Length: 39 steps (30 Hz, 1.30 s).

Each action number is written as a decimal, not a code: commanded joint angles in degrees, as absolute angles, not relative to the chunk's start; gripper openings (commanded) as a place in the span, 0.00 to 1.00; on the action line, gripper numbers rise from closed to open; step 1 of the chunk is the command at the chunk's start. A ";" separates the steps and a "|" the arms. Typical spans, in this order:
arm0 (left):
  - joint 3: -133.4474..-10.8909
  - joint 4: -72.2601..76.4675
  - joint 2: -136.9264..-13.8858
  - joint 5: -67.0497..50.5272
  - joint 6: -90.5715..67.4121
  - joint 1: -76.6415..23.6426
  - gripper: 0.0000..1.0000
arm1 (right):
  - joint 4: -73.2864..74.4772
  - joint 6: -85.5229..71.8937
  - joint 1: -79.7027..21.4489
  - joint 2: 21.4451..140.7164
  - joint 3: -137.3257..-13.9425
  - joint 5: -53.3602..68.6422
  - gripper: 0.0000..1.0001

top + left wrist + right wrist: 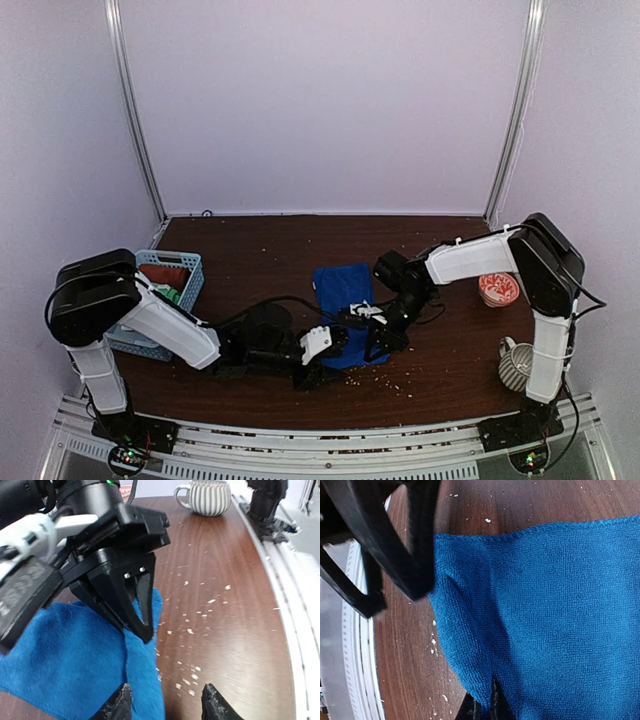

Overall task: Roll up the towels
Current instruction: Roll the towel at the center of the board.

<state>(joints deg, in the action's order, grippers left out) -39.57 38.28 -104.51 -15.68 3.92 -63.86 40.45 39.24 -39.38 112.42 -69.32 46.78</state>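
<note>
A royal blue towel (343, 292) lies spread on the brown table in the middle. It also shows in the left wrist view (65, 655) and fills the right wrist view (545, 605). My right gripper (487, 711) is shut on the towel's near corner; it also shows in the top view (372, 340). My left gripper (166, 702) is open, its fingertips (120, 702) straddling the towel's near edge right beside the right gripper; it is low on the table in the top view (330, 352). A green towel (168, 294) and a dark red towel (165, 273) lie in the basket. No orange patterned towel shows.
A light blue basket (190, 275) stands at the left. An orange-and-white bowl (498, 289) and a striped mug (515, 365) stand at the right; the mug also shows in the left wrist view (205, 497). White crumbs (200, 615) litter the table by the towel.
</note>
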 commanded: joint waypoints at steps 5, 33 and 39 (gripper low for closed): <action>-47.56 36.77 -110.97 -9.48 10.02 -63.63 0.46 | 47.31 41.03 -37.91 116.10 -72.29 51.08 0.01; -58.49 21.48 -117.04 -19.79 4.59 -61.59 0.07 | 51.33 45.26 -35.54 118.80 -73.04 54.14 0.02; -62.57 13.92 -118.23 -26.95 0.31 -60.43 0.00 | 51.84 43.91 -33.46 114.19 -73.35 54.17 0.27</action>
<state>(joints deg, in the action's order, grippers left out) -59.24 18.98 -116.42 -20.71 3.95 -61.30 50.06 44.05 -35.16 117.54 -72.84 55.22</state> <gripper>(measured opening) 0.029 0.198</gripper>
